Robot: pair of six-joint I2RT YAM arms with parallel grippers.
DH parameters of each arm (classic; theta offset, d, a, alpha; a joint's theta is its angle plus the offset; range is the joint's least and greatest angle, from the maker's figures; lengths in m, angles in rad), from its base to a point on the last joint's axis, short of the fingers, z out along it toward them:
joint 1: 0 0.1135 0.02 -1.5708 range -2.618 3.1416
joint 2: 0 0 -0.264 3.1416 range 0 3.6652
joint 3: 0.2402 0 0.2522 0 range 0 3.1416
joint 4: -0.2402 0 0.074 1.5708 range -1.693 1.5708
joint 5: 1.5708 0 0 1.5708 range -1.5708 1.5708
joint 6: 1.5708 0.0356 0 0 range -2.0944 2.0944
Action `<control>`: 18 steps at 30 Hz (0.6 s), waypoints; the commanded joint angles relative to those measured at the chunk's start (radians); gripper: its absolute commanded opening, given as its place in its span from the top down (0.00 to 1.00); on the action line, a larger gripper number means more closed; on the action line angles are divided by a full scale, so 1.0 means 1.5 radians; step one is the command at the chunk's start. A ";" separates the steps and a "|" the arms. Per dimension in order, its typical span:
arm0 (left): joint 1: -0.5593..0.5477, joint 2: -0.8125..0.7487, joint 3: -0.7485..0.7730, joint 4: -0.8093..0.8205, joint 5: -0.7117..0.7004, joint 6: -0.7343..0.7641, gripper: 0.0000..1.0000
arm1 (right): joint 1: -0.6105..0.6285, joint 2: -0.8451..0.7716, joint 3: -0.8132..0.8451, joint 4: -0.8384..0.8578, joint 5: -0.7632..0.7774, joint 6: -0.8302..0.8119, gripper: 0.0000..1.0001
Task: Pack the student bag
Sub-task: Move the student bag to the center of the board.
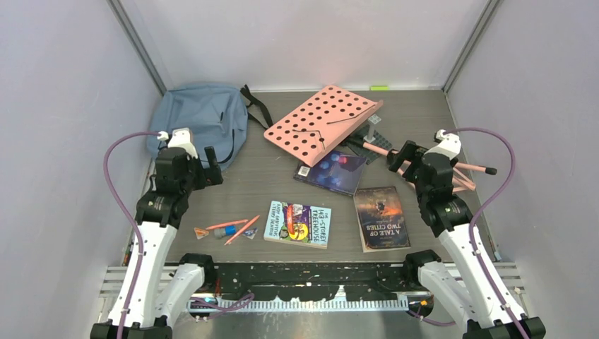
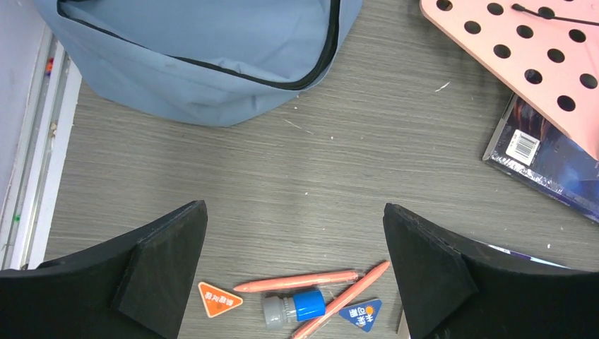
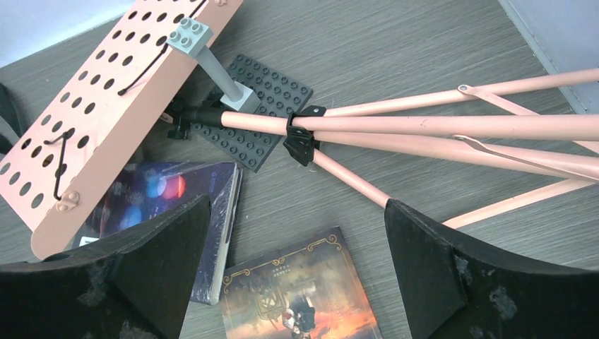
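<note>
The student bag, dusty blue with black zip edging, lies flat at the back left; its near edge shows in the left wrist view. My left gripper hangs open just in front of it, over bare table, holding nothing. Below it lie two orange pens, a small blue-capped bottle and two triangular tags. My right gripper is open and empty above the pink stand legs, behind the "A Tale of Two Cities" book and to the right of a dark blue book. A third book lies front centre.
A pink perforated board leans over the dark blue book at the back centre. Its pink stand legs spread to the right over a dark studded plate. Grey walls close in both sides and the back.
</note>
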State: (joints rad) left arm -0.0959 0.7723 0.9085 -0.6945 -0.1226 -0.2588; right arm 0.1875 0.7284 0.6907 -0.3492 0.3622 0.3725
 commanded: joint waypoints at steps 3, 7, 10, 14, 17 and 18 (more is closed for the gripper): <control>0.003 0.029 0.026 -0.011 -0.021 -0.011 0.02 | -0.002 -0.033 -0.011 0.027 0.026 0.002 0.00; 0.003 0.025 0.014 -0.003 -0.012 0.009 0.01 | -0.002 -0.040 -0.013 0.038 0.021 0.002 0.00; 0.003 0.023 0.001 0.006 0.011 0.026 0.02 | -0.002 -0.046 -0.011 0.039 0.009 0.001 0.00; 0.003 0.037 -0.002 0.013 0.018 0.050 0.01 | -0.002 -0.041 -0.010 0.040 -0.022 0.004 0.00; 0.003 0.063 0.006 0.016 0.023 0.059 0.01 | -0.002 -0.033 -0.005 0.039 -0.051 0.001 0.00; 0.001 0.074 0.011 0.015 0.033 0.064 0.01 | -0.002 -0.029 -0.002 0.038 -0.055 0.000 0.00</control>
State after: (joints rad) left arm -0.0959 0.8379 0.9081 -0.7067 -0.1135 -0.2070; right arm 0.1875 0.6746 0.6685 -0.3363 0.3332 0.3733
